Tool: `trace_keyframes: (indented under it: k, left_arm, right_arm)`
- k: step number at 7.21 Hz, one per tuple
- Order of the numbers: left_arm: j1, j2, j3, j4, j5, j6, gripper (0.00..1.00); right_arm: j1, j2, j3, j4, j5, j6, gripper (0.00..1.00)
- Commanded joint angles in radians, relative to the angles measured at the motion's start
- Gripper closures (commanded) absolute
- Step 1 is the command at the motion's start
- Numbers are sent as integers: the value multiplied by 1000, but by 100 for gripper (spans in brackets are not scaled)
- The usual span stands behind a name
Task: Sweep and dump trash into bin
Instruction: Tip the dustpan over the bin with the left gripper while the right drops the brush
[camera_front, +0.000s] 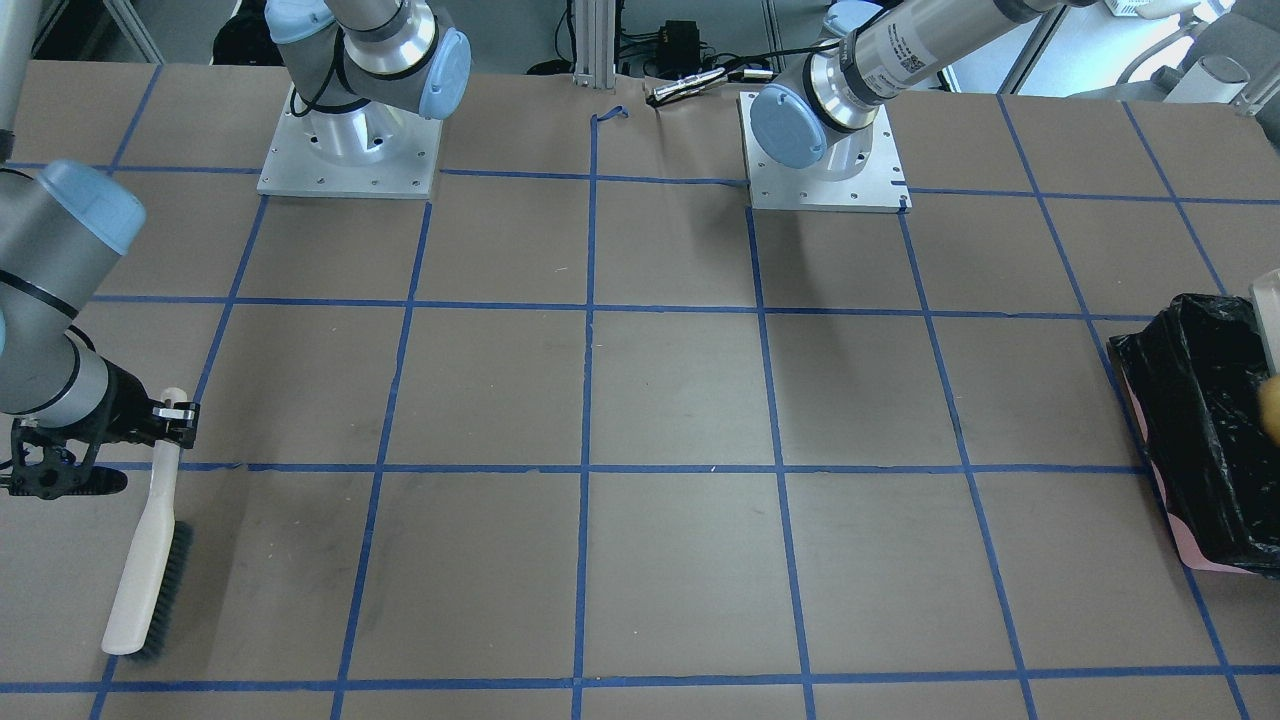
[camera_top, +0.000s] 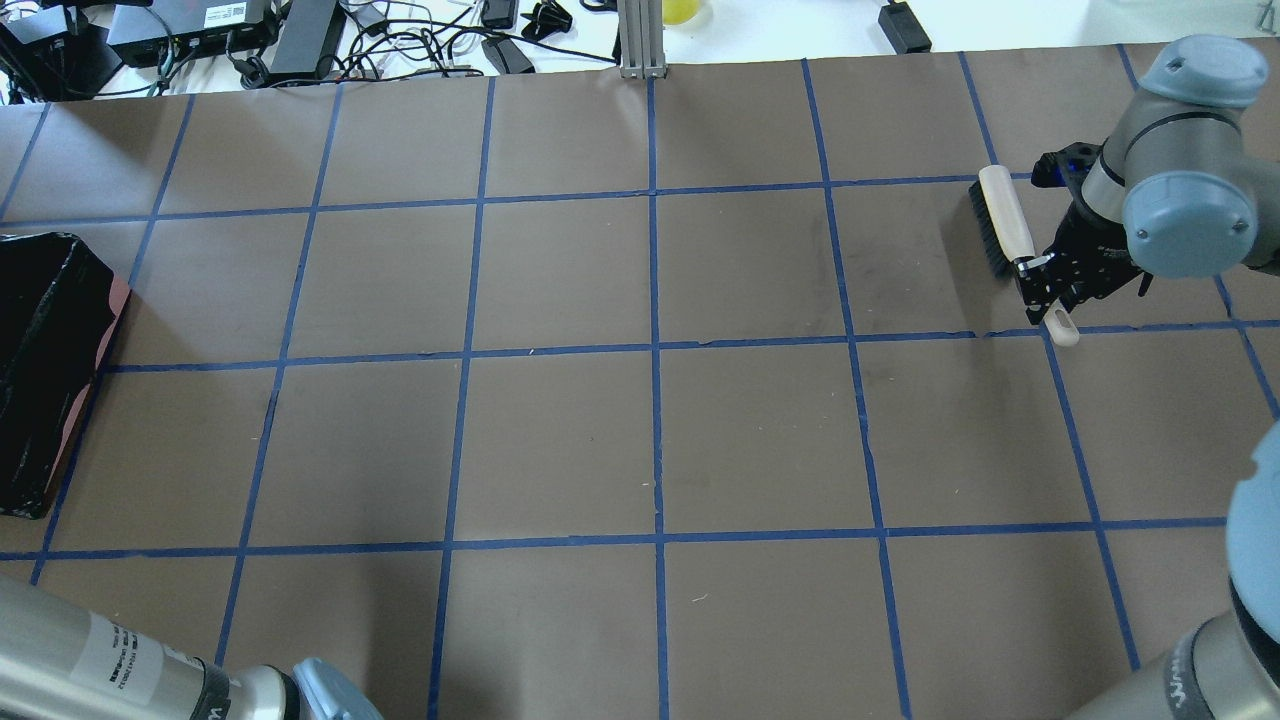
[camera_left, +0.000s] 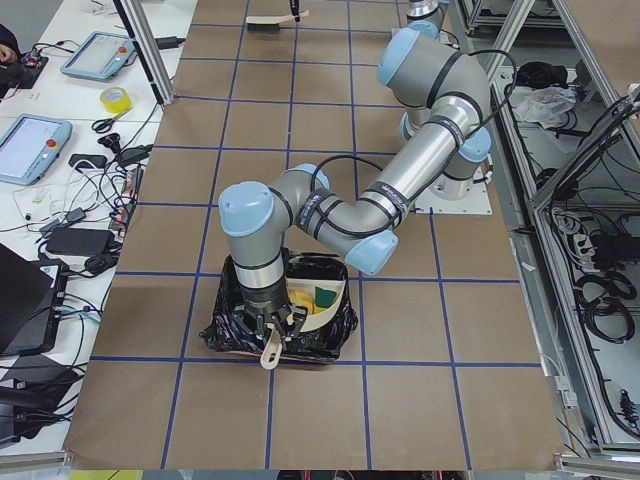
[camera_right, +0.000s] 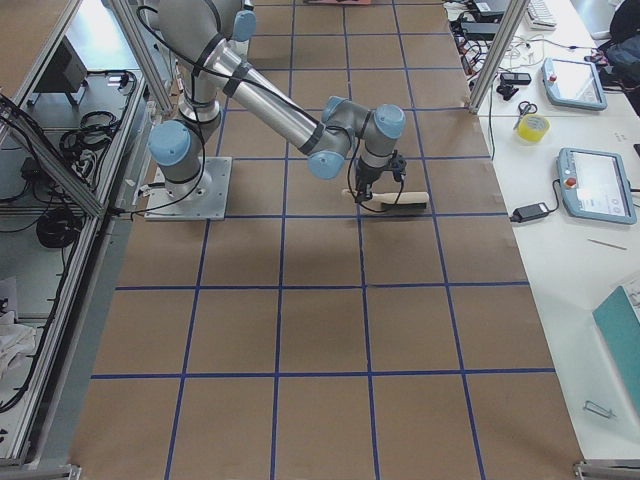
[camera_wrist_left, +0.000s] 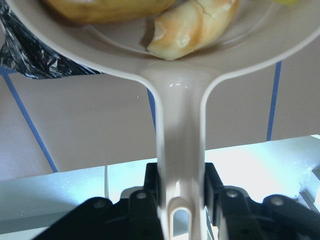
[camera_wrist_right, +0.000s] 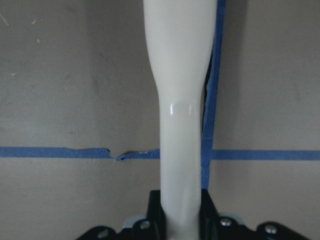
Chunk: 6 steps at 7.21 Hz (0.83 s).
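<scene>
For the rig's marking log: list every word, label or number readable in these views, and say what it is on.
No text is readable.
White sticker on the left arm: print and a code square, too small to read.
White label on a black box at the overhead view's top left: blurred.

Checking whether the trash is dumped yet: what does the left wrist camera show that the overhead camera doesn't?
Only the left wrist view: the beige dustpan, its handle clamped in the left pincer, with the croissant and the potato-like lump lying in it. Only the overhead view: the brush, held by the right pincer on the robot's right side. Both: the bin with its black bag, and the brown table with blue tape lines.
</scene>
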Motion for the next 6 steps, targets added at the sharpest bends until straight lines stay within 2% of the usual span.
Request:
trace_keyframes:
  k: [1,3,5,6]
  left_arm:
    - [-17,28,-80,102,35,-1,100]
    - [-19,45,-140,201,37,10,100]
    - [-22,56,-173,264,54,16,100]
    - [-22,54,-173,265,54,19,100]
  right_arm:
    - [1,-1,0,-2,1,4,23]
    - [-1,-11,-9,4,0,4,1]
    - [1,-95,-31,50,1,4,0]
    - [1,-166,-60,125,3,9,0]
